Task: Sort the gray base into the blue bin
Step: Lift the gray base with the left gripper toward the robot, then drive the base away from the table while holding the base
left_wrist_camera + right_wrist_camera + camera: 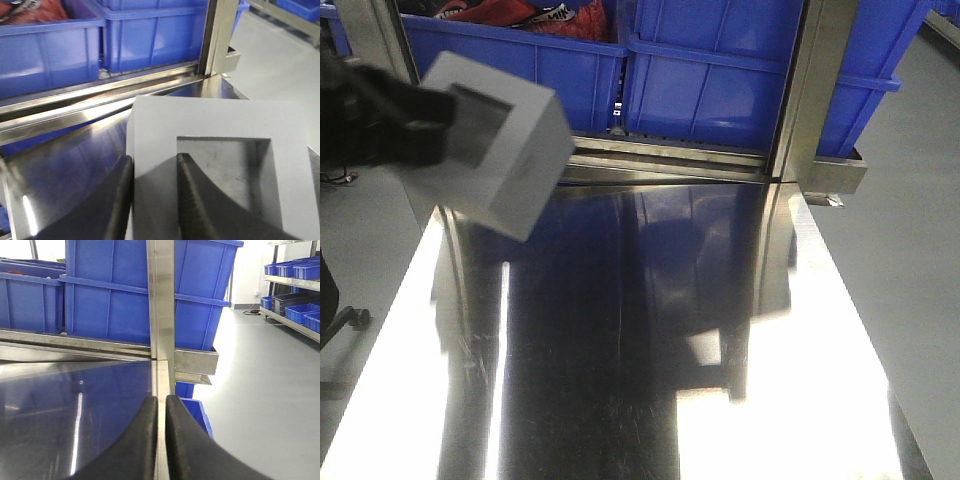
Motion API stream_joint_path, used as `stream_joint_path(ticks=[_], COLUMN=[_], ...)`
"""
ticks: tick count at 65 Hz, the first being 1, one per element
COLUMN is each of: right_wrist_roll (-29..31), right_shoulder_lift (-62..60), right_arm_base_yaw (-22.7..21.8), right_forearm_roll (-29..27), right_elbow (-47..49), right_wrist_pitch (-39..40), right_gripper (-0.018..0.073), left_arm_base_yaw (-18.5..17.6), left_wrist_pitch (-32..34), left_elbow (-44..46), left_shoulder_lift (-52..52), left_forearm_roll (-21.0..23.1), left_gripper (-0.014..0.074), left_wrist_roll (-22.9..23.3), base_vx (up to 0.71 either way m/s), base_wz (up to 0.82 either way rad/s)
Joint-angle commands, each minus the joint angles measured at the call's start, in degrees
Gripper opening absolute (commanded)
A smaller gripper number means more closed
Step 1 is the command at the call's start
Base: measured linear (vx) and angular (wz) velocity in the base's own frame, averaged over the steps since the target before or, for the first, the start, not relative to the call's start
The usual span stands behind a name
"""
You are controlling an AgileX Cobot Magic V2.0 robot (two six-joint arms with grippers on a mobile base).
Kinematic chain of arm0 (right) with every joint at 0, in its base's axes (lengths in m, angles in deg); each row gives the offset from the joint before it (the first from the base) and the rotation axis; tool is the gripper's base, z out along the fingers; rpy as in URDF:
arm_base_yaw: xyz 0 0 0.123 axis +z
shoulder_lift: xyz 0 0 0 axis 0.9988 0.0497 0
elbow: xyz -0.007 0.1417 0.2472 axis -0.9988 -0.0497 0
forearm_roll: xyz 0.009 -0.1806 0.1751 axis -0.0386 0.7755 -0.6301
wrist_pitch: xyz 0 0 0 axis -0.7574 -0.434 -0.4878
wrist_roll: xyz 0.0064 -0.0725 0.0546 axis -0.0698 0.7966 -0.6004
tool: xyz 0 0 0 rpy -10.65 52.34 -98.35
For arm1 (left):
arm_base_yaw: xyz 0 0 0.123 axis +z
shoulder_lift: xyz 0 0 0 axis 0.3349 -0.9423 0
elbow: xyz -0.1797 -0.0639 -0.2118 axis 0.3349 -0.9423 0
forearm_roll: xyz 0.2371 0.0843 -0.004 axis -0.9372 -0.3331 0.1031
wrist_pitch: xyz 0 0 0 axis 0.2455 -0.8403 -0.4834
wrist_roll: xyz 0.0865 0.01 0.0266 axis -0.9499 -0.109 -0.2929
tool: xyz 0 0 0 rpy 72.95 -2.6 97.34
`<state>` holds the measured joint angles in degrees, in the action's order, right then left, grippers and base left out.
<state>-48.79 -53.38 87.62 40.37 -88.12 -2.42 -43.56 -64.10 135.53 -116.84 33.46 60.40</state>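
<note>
1. The left gripper (154, 165) pinches one wall of the gray base (215, 125). One finger sits inside the square recess and the other presses the outer face. The base hangs tilted in the air above the steel table (620, 380).
2. The right gripper (161, 399) has its jaws pressed almost together with nothing between them. It is held still well above the table, with a steel post (161, 300) straight ahead of the jaws.
3. Risk, as a judgement: the grip holds only one wall, so most of the block hangs to one side of the jaws. A quick swing could make it pivot or slip out.
4. Risk: the blue bin (510, 60) stands beyond the left jaws and higher than them, behind a steel rail (660, 160). If the base is carried too low, it could strike the rim or the rail.
5. Risk: a second blue bin (720, 80) stands beside the first, so the base could be dropped into the wrong one. I cannot tell which is meant.
6. The left wrist view alone shows where the fingers sit on the wall. The front view alone shows the base's tilt and that it is off the table, though the gripper is blurred there. Only the right wrist view shows the right jaws.
</note>
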Motion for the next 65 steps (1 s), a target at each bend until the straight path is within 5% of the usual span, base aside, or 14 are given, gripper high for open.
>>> stream_joint_path(ticks=[1,35,65], right_wrist_roll=[0.38,0.38,0.38], right_shoulder_lift=[-0.45,-0.45,-0.45], right_arm_base_yaw=[-0.23,-0.23,-0.23], right_forearm_roll=[0.36,0.36,0.36], right_elbow=[-0.05,-0.05,-0.05], right_wrist_pitch=[4.24,4.24,4.24], right_gripper=[-0.0004,-0.0004,-0.0004], left_arm_base_yaw=[-0.12,-0.12,-0.12], left_wrist_pitch=[5.97,12.40,12.86], left_elbow=[-2.01,-23.26,-26.07], left_shoulder_lift=[7.60,37.67,42.16], left_forearm_roll=[-1.84,-2.41,-2.11], left_gripper=[0.0150,0.0150,0.0150], left_wrist_roll=[3.20,4.45,4.45], base_vx=[0.00,0.00,0.00], base_wz=[0.00,0.00,0.00])
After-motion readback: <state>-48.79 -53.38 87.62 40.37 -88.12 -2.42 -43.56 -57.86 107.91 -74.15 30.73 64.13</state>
